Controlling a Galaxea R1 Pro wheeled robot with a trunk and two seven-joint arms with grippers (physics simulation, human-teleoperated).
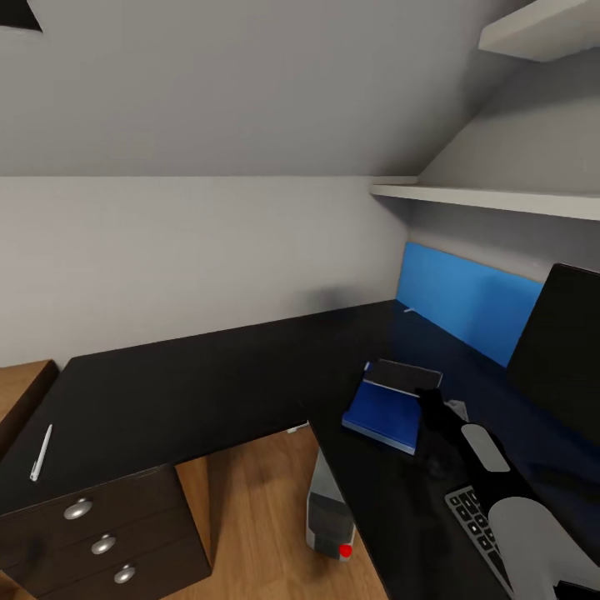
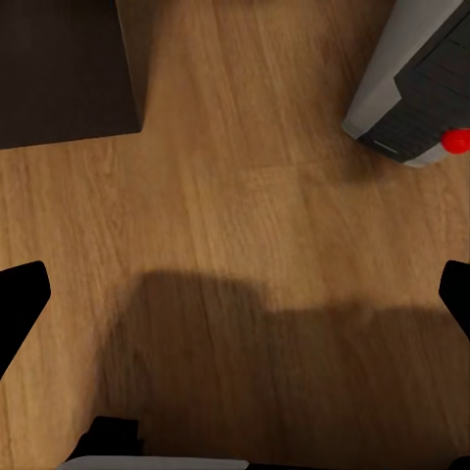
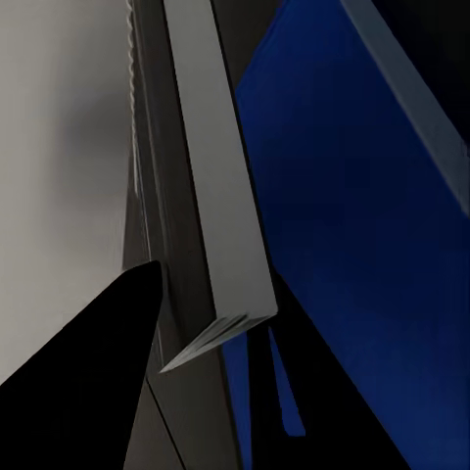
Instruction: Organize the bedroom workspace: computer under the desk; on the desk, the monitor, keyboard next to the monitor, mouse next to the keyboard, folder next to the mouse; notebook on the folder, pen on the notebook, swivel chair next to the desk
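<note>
The right gripper (image 1: 427,400) was seen in the head view at the near edge of the notebook (image 1: 404,377), which lay on top of the blue folder (image 1: 383,417) on the desk (image 1: 208,375). In the right wrist view the notebook's page edge (image 3: 211,196) was seen close against one dark finger (image 3: 88,382), with the folder (image 3: 343,225) beside it. Whether the jaws were clamped on the notebook or only alongside it could not be told. The left gripper's fingertips (image 2: 20,299) were spread wide apart over the wooden floor (image 2: 245,196), with nothing between them.

The keyboard (image 1: 479,525) was partly hidden under the right arm, and the monitor (image 1: 558,333) stood at the right. The computer (image 1: 329,517) was standing on the floor under the desk. The pen (image 1: 40,454) lay well apart from the stack, near the far left edge above the drawers (image 1: 100,542).

It was judged that the notebook could be dragged askew, or off the folder, if the gripper were drawn back while a finger was caught on the cover. The keyboard could be nudged by the forearm above it. The pen, being thin and near the edge, could be rolled off during a pick-up.
</note>
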